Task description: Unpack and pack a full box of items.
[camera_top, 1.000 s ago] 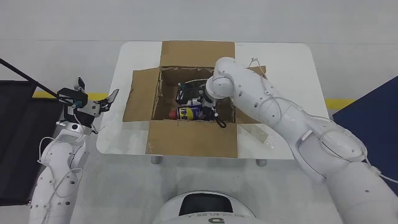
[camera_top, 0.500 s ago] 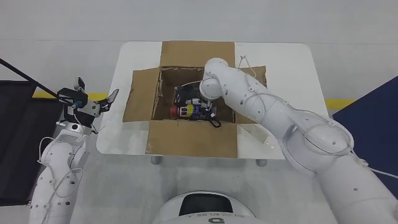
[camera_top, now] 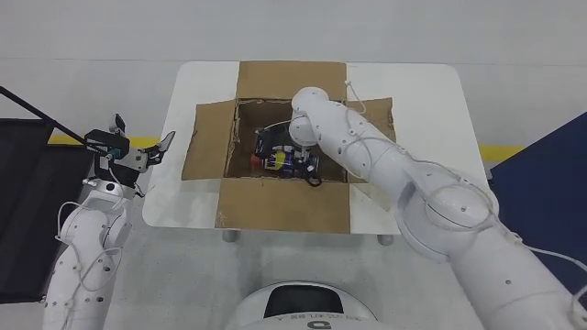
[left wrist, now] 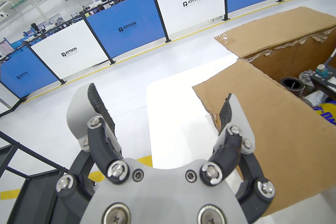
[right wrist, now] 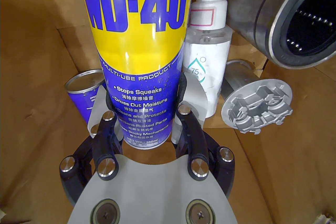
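Note:
An open cardboard box [camera_top: 282, 203] stands on the white table [camera_top: 413, 92] with its flaps spread out. Inside lies a blue and yellow spray can [right wrist: 136, 38], also seen from above [camera_top: 275, 159]. My right gripper [right wrist: 143, 89] is down in the box, and its two fingers press against opposite sides of the can's lower end. My left gripper [left wrist: 160, 93] hangs open and holds nothing. It is off the table's left edge [camera_top: 160, 147], beside the box's left flap [left wrist: 262, 117].
Beside the can in the box are a white pump spray bottle [right wrist: 210, 51], a steel cylindrical bearing [right wrist: 283, 15], a cast metal flange part [right wrist: 257, 109] and a small blue tin [right wrist: 84, 93]. The box walls stand close around the right gripper.
My right arm has swung leftward and deeper over the box, with the gripper settling around the spray can. The left arm has not moved.

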Controlling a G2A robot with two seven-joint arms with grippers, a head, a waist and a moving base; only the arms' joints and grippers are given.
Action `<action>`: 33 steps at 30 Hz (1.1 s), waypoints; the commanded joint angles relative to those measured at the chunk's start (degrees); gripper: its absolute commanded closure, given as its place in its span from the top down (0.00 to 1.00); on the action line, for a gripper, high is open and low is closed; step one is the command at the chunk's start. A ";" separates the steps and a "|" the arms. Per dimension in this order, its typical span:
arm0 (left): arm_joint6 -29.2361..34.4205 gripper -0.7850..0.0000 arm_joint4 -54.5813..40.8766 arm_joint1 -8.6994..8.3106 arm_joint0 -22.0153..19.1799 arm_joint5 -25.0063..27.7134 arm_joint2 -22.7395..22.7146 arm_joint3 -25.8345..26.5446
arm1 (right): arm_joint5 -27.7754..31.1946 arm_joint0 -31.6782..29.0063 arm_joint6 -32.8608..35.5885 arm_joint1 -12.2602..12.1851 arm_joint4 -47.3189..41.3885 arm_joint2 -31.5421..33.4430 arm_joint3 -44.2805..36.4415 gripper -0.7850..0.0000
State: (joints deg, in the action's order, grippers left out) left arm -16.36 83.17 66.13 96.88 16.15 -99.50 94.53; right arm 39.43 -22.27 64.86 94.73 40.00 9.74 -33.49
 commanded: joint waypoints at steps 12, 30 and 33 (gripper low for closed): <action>0.00 1.00 0.00 0.00 0.00 0.00 0.00 0.00 | 6.39 3.29 -6.39 -2.37 -3.49 0.01 -0.63 0.00; 0.00 1.00 0.00 0.00 0.00 0.00 0.00 0.00 | -1.42 -1.28 0.94 -17.60 -4.61 8.70 -27.13 0.00; 0.00 1.00 0.00 0.00 0.00 0.00 0.00 0.00 | -3.89 -3.52 3.16 -20.43 -4.40 11.42 -32.72 0.00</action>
State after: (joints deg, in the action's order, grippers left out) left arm -16.36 83.17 66.13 96.88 16.15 -99.50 94.53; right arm 36.10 -25.17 67.39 75.13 35.62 20.32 -64.51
